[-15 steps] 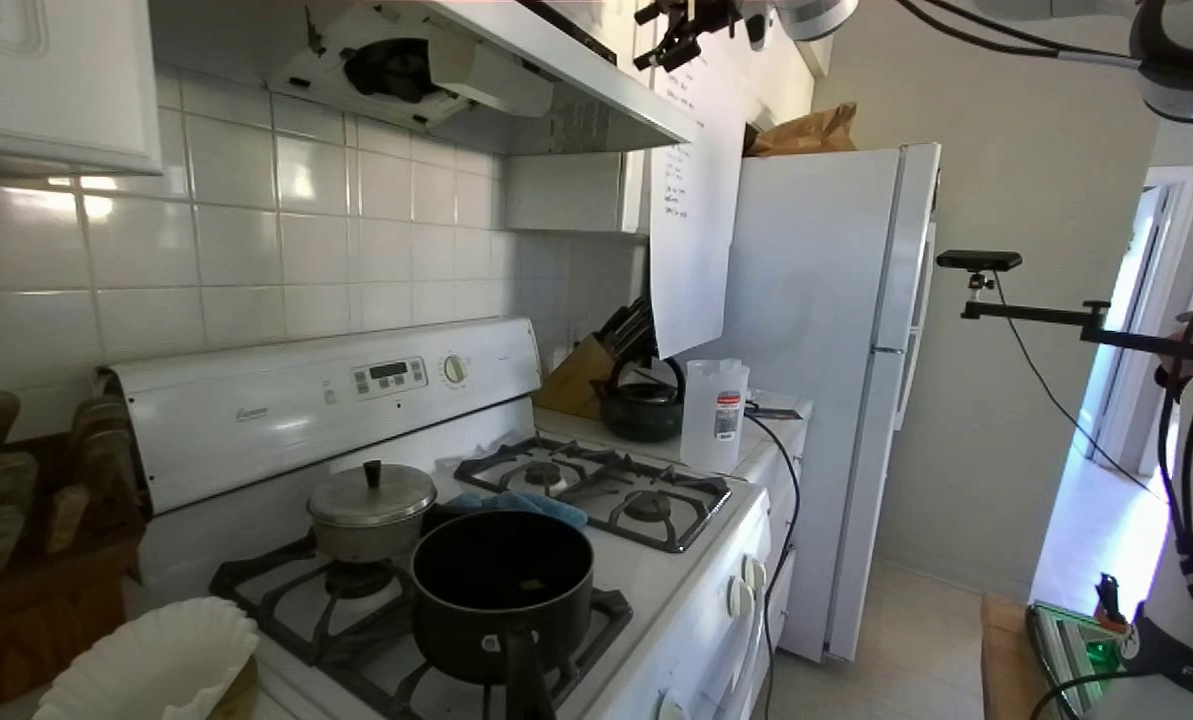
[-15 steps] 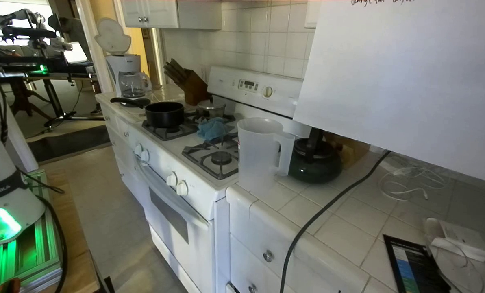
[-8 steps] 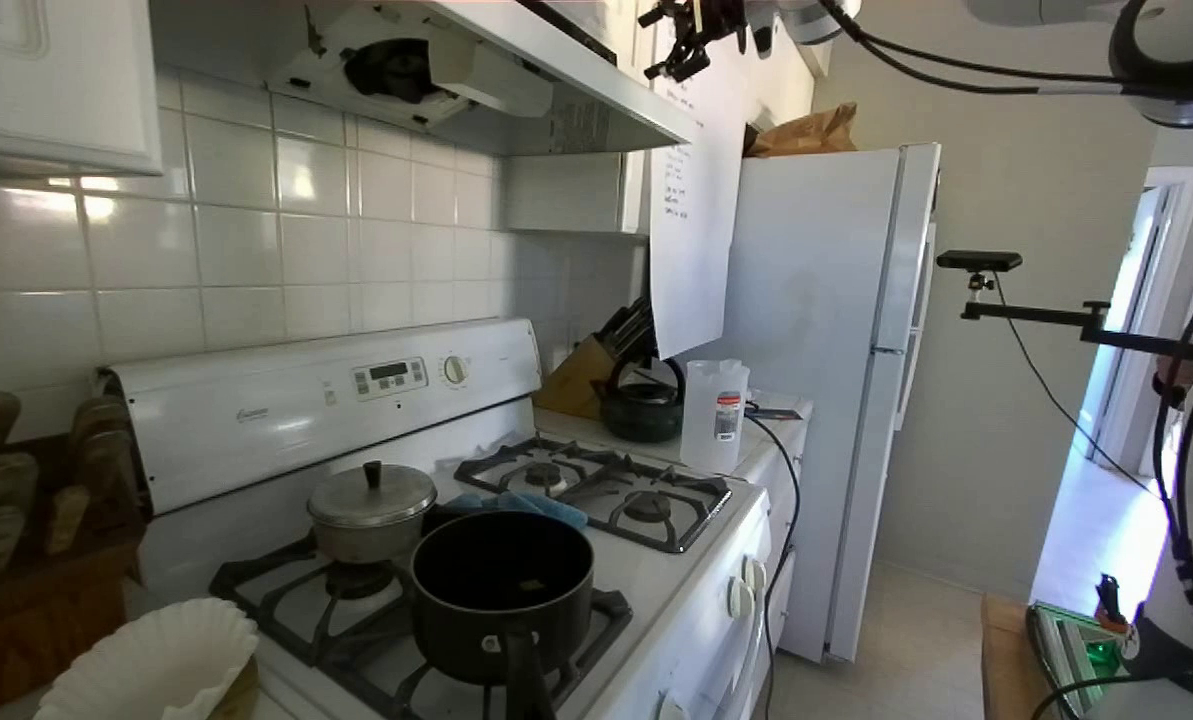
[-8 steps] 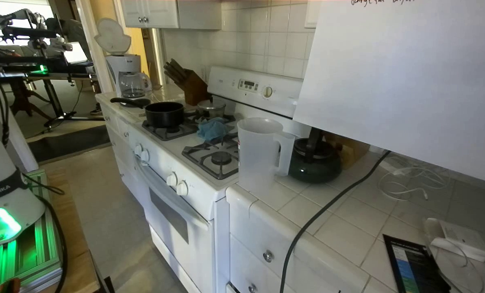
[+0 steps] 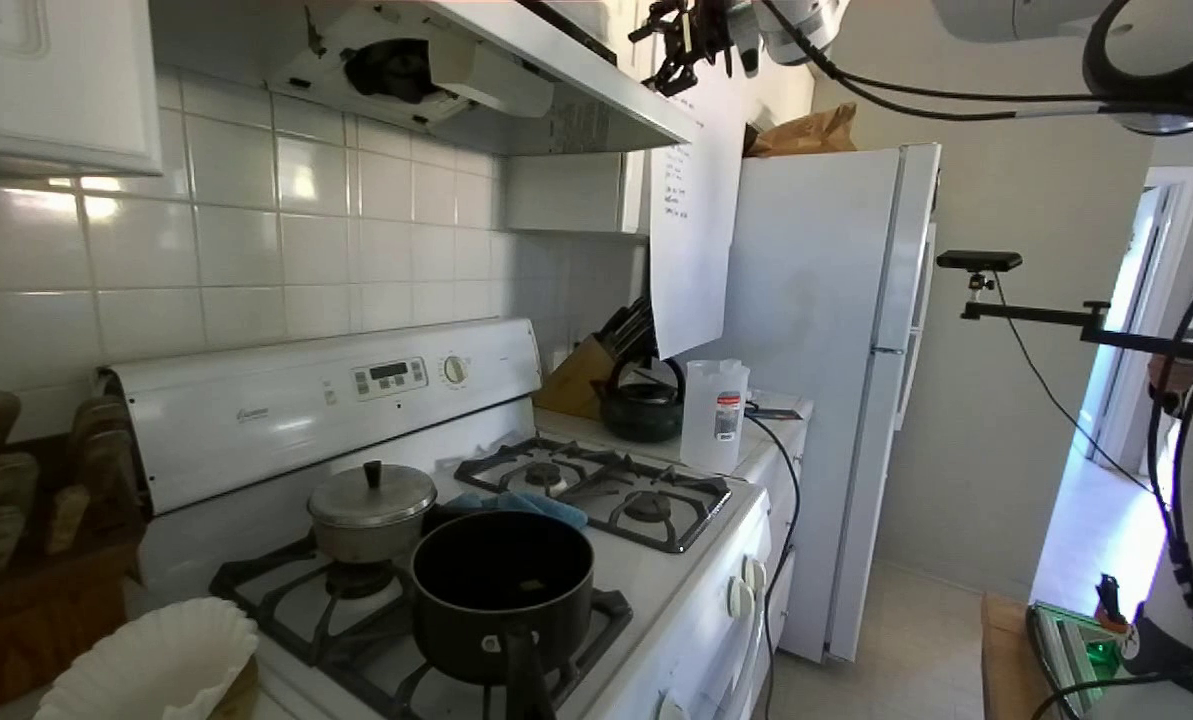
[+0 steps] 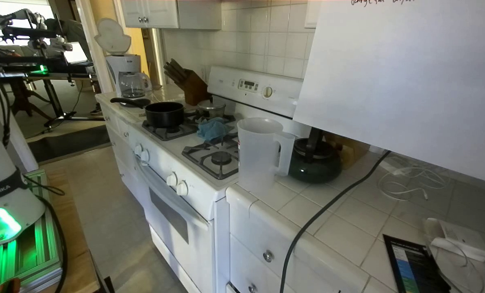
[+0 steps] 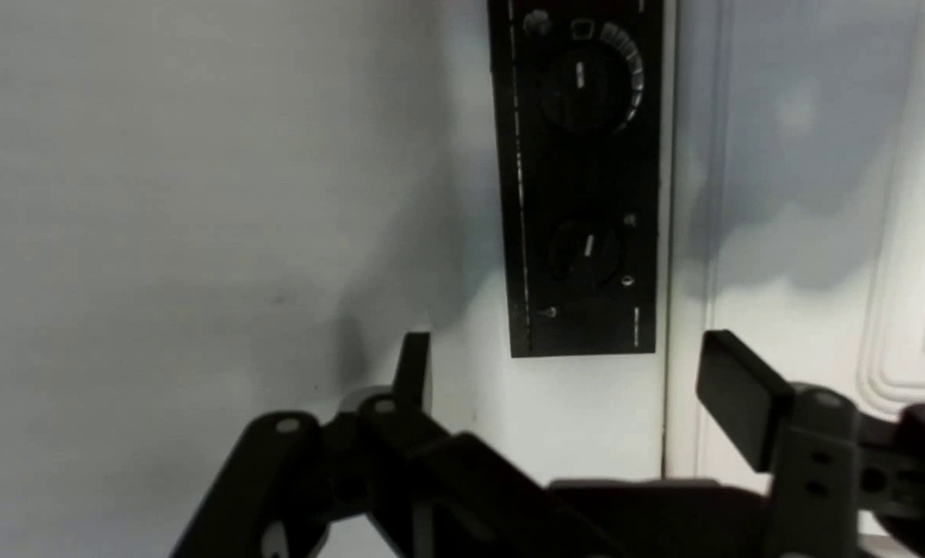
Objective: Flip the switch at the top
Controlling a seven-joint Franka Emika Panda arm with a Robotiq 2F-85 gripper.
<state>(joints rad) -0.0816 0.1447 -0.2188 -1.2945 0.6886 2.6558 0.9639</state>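
A black control panel (image 7: 578, 178) on a pale surface fills the upper middle of the wrist view. It carries a larger round dial (image 7: 582, 89) and, below it in that picture, a smaller round switch knob (image 7: 586, 252), each with a white pointer line. Which of them the task's switch is, I cannot tell. My gripper (image 7: 564, 341) stands open, its two dark fingers spread wide around the panel's lower end, apart from both knobs, nothing between them. In an exterior view the gripper (image 5: 648, 60) is at the top, beside the front of the range hood (image 5: 626, 85).
A white paper sheet (image 5: 691, 220) hangs close below the gripper. Under the hood is the stove with a black pot (image 5: 501, 590) and a lidded pot (image 5: 371, 510). A pitcher (image 6: 258, 154) and kettle (image 6: 315, 160) stand on the counter. The fridge (image 5: 816, 300) is behind.
In an exterior view my gripper has come down a little beside the hood's front. The forearm and its cables have shifted left and slightly lower. The objects on stove and counter are unchanged.
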